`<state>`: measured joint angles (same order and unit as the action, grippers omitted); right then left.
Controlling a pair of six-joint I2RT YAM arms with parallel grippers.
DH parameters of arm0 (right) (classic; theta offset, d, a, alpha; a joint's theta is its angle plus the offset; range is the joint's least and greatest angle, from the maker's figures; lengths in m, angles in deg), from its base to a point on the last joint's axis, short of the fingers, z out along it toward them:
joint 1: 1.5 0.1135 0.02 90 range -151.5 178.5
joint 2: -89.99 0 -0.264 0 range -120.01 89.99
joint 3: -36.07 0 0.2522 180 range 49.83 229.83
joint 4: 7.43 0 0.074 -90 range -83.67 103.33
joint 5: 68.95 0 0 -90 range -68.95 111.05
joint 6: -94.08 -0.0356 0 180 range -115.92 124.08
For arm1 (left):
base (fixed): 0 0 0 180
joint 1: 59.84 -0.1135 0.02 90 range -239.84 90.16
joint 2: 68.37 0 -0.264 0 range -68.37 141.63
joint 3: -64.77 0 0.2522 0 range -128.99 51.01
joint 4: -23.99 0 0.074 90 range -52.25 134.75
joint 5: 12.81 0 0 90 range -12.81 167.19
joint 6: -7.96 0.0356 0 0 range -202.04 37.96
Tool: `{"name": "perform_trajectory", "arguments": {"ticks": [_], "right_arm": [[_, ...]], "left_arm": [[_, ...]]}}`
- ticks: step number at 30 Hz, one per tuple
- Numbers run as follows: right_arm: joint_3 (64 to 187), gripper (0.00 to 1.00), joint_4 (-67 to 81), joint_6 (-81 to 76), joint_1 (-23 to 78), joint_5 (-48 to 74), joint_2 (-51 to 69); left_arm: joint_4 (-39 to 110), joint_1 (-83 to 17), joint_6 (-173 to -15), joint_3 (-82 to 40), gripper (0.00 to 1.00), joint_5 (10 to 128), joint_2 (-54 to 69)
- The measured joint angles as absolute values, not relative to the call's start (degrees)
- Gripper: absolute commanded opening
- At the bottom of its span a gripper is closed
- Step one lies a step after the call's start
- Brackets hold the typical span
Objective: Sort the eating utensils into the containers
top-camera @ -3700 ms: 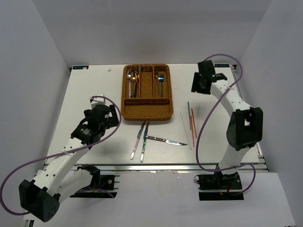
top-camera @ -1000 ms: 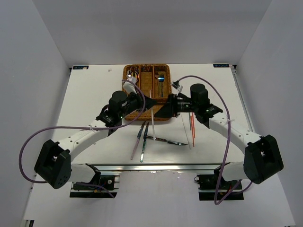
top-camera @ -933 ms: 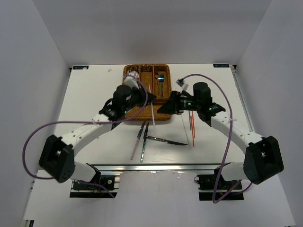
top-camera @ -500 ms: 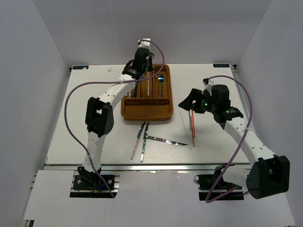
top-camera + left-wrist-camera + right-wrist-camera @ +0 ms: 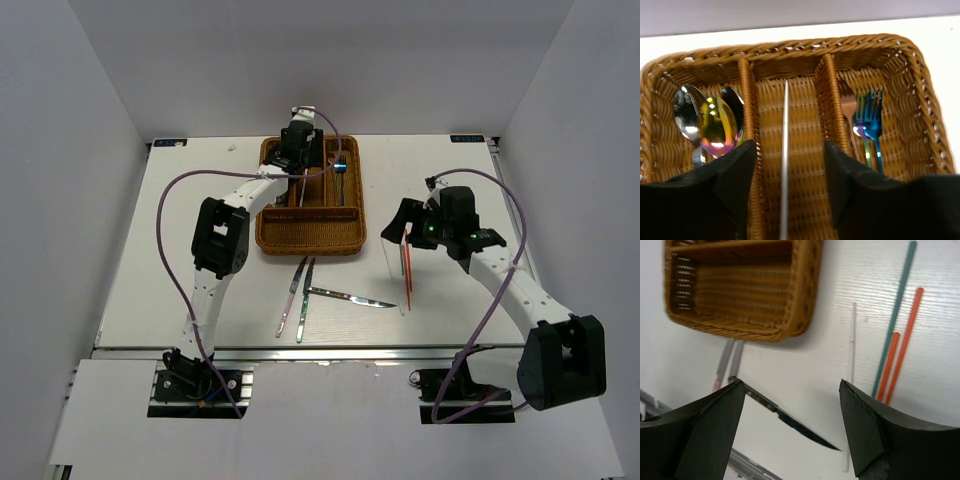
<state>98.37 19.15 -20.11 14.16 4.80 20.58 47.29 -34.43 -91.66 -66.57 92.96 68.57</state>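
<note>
My left gripper [image 5: 790,150] hangs open over the brown wicker tray [image 5: 825,45], at its far end [image 5: 300,158]. A white chopstick [image 5: 785,150] lies loose in the middle slot between the fingers, touching neither. Spoons [image 5: 715,125] fill the left slot and forks [image 5: 871,125] the right one. My right gripper [image 5: 792,410] is open above the table right of the tray [image 5: 395,225]. Under it lie a silver knife [image 5: 790,422], a white chopstick [image 5: 852,355], a green chopstick [image 5: 895,315] and two red chopsticks [image 5: 905,340].
Two more knives [image 5: 297,295] lie side by side on the table in front of the tray [image 5: 310,245], with the third knife [image 5: 350,298] crossing toward the chopsticks [image 5: 406,265]. The tray's crosswise slot [image 5: 730,250] faces the arms.
My left arm carried a white chopstick from the table's middle to the tray's far end and opened; the chopstick now lies in the middle slot. My right gripper drew back right and widened.
</note>
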Motion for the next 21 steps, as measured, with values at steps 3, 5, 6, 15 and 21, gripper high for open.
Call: {"name": "perform_trajectory", "arguments": {"ticks": [3,5,6,15,21], "right_arm": [[98.8,0.82,20.6,-19.0,14.6,7.8,17.8],[100.5,0.78,23.2,-18.0,16.0,11.4,14.6],[101.3,0.76,24.1,-17.6,17.3,13.0,12.9],[103.8,0.45,30.4,-16.5,28.8,26.3,3.4],[103.5,0.45,34.1,-16.5,31.6,32.0,0.5]], "left_arm": [[46.9,-34.4,-93.0,-66.2,0.96,92.9,68.5],[46.6,-34.4,-93.9,-65.7,0.97,93.1,68.0],[46.5,-34.4,-94.3,-64.7,0.98,93.3,67.2],[51.7,-34.5,-101.7,-46.1,0.98,94.6,40.6],[50.5,-34.5,-107.3,-29.7,0.98,92.3,13.8]]}}
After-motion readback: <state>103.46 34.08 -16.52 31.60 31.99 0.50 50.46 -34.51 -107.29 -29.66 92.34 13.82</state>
